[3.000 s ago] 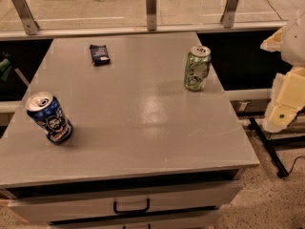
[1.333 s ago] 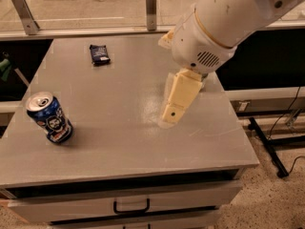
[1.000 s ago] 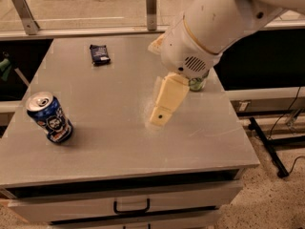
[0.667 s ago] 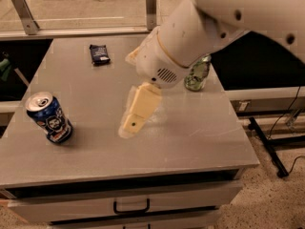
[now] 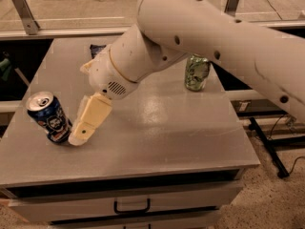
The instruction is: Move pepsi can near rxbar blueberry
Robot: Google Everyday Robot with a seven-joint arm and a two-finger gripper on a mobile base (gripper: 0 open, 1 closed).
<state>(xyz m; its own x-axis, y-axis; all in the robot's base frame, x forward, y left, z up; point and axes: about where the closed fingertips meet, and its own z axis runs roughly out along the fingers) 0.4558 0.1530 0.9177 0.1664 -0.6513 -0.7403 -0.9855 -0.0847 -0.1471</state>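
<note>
The gripper (image 5: 81,130) sits just beside the pepsi can (image 5: 47,117); the arm (image 5: 200,32) spans the counter (image 5: 181,128) toward the bar (image 5: 96,48).

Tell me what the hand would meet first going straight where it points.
Likely the pepsi can: the hand angles down toward it, tip beside its base. Depth is unclear, so the table could come first.
</note>
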